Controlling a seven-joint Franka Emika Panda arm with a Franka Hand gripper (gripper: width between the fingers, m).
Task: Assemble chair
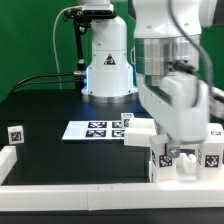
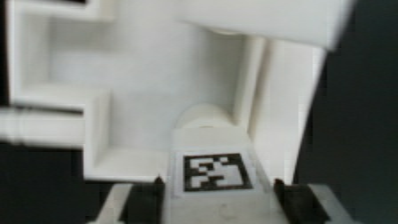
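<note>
I have the end effector [image 2: 210, 196] closed narrow on a tagged chair part [image 2: 215, 168]; I twist it in place, keeping it down in the white part, near the other pieces [image 1: 212, 150].

You see white chair part [image 2: 169, 90] filling frame, blocky walls around recessed channel. Square black-and-white tag [image 2: 215, 171] sits bottom centre. Gripper [image 2: 210, 200] fingers flank tag, pressed against part's sides. Dark table at edges.

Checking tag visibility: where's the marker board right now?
Exterior view: the marker board lies flat on the black table, centre, in front of the robot base, left of the chair parts.
</note>
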